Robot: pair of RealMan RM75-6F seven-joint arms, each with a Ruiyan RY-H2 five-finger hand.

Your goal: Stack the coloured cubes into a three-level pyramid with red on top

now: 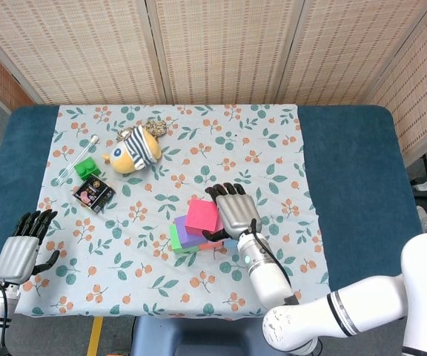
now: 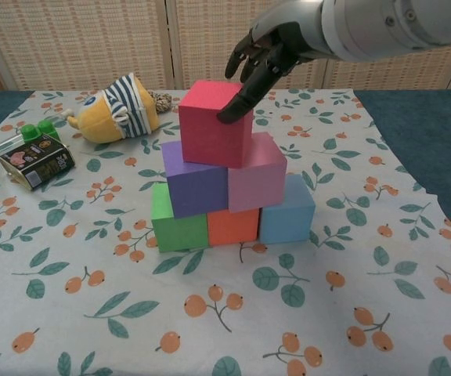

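Note:
A three-level pyramid stands on the floral cloth (image 2: 351, 258). Its bottom row is a green cube (image 2: 174, 225), an orange cube (image 2: 232, 227) and a blue cube (image 2: 290, 213). A purple cube (image 2: 194, 188) and a pink cube (image 2: 258, 180) form the middle row, and the red cube (image 2: 212, 124) (image 1: 202, 216) sits on top. My right hand (image 2: 263, 55) (image 1: 234, 210) hovers at the red cube's right side, its thumb touching the upper right edge and its fingers spread above the back. My left hand (image 1: 22, 245) hangs with fingers apart at the table's front left corner, holding nothing.
A striped yellow plush toy (image 2: 120, 108) lies behind the pyramid to the left. Further left are a small dark packet (image 2: 36, 160), a green toy brick (image 2: 39, 130) and a thin white stick (image 1: 80, 157). Blue table surface (image 1: 354, 170) borders the cloth.

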